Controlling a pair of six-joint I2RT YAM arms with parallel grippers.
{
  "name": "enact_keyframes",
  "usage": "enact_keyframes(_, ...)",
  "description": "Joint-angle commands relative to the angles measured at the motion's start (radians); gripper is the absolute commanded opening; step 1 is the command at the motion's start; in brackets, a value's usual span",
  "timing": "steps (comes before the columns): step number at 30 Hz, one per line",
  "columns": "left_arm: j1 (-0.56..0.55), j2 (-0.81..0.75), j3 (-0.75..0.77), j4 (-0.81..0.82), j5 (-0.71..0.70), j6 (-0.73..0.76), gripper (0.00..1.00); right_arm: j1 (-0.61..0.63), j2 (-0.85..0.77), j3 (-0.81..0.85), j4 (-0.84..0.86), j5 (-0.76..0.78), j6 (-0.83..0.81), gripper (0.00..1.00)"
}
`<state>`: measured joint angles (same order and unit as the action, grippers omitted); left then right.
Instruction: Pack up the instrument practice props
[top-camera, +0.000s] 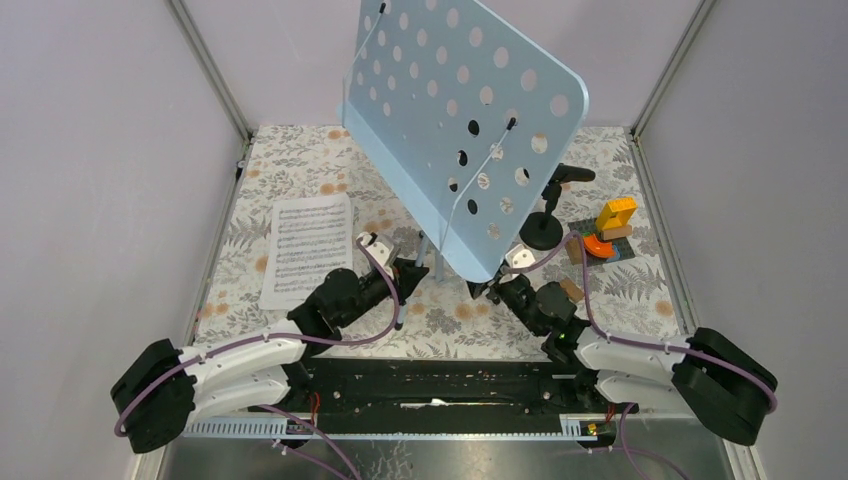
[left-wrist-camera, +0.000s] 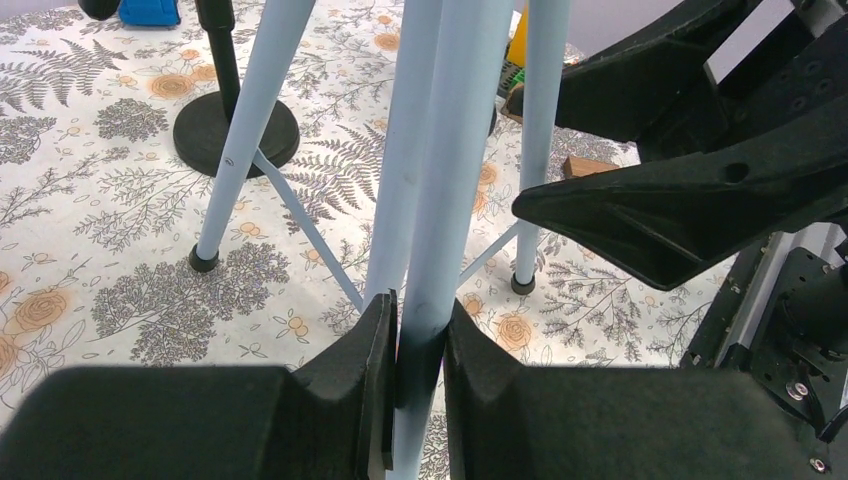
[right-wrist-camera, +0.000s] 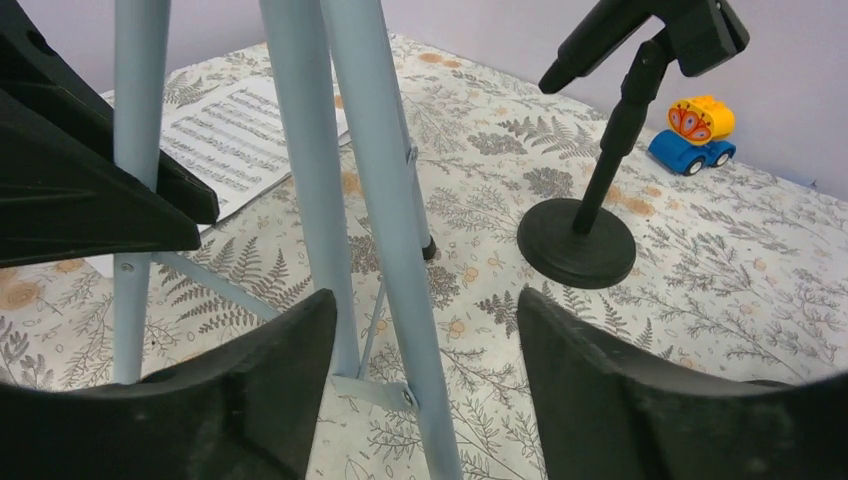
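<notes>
The light-blue perforated music desk stands tilted on its thin tripod at the table's middle. My left gripper is shut on one tripod tube low down, both pads pressing it. My right gripper is open, its jaws standing wide on either side of two tripod legs without touching them. The white sheet-music page lies flat to the left. One black microphone sits in its round-based holder just right of the tripod.
Small colourful toy blocks sit at the right, beside the microphone holder. A blue and yellow toy car stands near the back wall. Metal frame rails edge the flowered table on both sides.
</notes>
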<state>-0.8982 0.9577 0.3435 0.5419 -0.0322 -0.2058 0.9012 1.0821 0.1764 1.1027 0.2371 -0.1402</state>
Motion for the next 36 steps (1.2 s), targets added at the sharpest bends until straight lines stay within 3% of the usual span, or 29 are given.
enact_keyframes(1,-0.003,0.030,-0.036,-0.003,0.021,-0.110,0.07,-0.001,-0.078,0.078,-0.122,-0.043,0.110,0.84)
enact_keyframes(2,-0.003,0.032,-0.037,0.006,0.027,-0.110,0.11,-0.001,-0.085,0.091,-0.128,-0.055,0.150,0.96)
enact_keyframes(3,-0.004,0.035,-0.035,0.008,0.028,-0.112,0.18,0.000,-0.089,0.106,-0.126,-0.059,0.191,0.99)
enact_keyframes(7,-0.003,0.031,-0.043,0.004,0.017,-0.119,0.48,0.001,-0.077,0.155,-0.067,-0.038,0.299,1.00)
enact_keyframes(11,-0.005,-0.003,-0.066,-0.014,-0.002,-0.117,0.61,0.001,-0.019,0.208,-0.002,-0.046,0.364,1.00)
enact_keyframes(23,-0.005,-0.114,-0.150,-0.028,-0.023,-0.133,0.64,0.112,0.062,0.309,0.056,0.037,0.283,1.00)
enact_keyframes(31,-0.005,-0.063,-0.154,0.001,-0.003,-0.169,0.64,0.198,0.172,0.348,0.126,0.337,0.187,1.00)
enact_keyframes(36,-0.004,-0.068,-0.187,0.025,-0.009,-0.187,0.65,0.220,0.251,0.380,0.141,0.339,0.187,1.00)
